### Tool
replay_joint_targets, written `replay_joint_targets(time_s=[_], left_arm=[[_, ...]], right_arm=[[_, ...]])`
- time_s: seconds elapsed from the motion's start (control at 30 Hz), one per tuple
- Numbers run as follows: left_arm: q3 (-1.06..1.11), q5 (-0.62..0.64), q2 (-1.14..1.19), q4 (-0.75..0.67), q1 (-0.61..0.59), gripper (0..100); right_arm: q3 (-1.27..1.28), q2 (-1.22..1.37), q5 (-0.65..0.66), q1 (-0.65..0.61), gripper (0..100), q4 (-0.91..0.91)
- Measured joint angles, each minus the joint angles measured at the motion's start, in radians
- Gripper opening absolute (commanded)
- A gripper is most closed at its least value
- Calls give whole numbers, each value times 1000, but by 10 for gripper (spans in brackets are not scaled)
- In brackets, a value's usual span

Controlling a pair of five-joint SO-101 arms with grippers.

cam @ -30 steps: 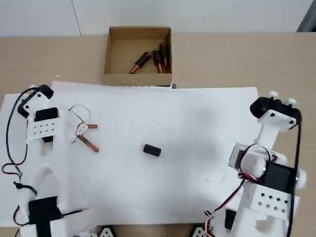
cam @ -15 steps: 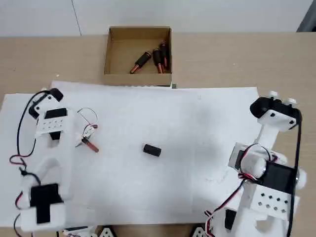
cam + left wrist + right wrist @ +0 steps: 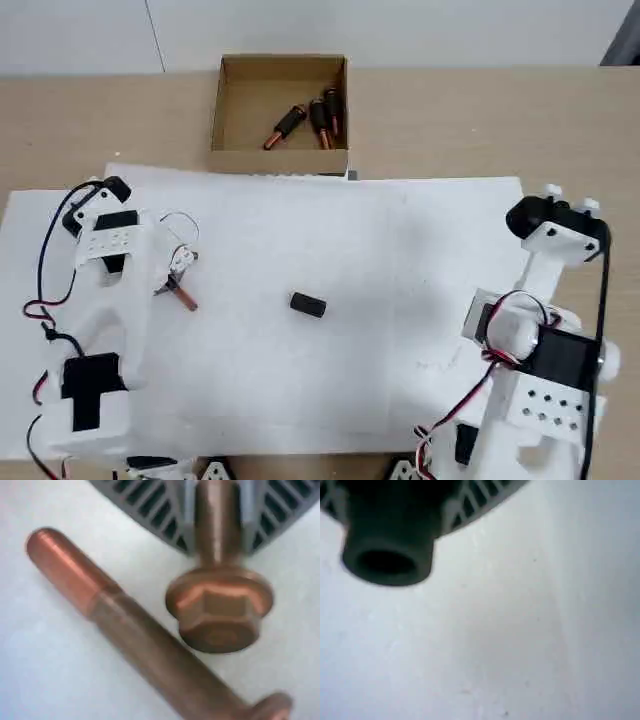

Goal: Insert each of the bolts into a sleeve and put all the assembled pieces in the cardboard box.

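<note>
In the high view, your left gripper [image 3: 178,262] sits low over the left part of the white sheet [image 3: 400,250] that covers the surface [image 3: 480,120]. A loose bolt [image 3: 183,294] lies on the sheet just beside that gripper. The loose sleeve [image 3: 308,304], short and black, lies on its side near the middle of the sheet, well apart from both arms. The cardboard box [image 3: 215,110] stands on the bare surface beyond the sheet's far edge, and three assembled pieces [image 3: 310,120] lie in its right half, close together. Your right arm [image 3: 545,300] is folded at the right edge of the sheet.

In the left wrist view, your left gripper [image 3: 217,535] is clenched on the held bolt [image 3: 219,607]. Its shank runs up between the ribbed jaws, and its hexagonal flanged head points towards the camera. The loose bolt [image 3: 135,635] lies slantwise on the sheet, very close to that head; you cannot tell whether the two touch.

In the right wrist view, your right gripper [image 3: 395,502] is grasping the held sleeve [image 3: 387,555]. The sleeve's open bore faces the camera, above the white sheet [image 3: 495,645].
</note>
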Motion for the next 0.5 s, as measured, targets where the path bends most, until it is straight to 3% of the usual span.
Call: replay_joint_targets(time_s=[0.23,0.5], left_arm=[[-28,0,-11,31,0,5],[-114,-37,-184,135,32,5]], right_arm=[[0,0,0,0,4,0],[-60,0,0,0,4,0]])
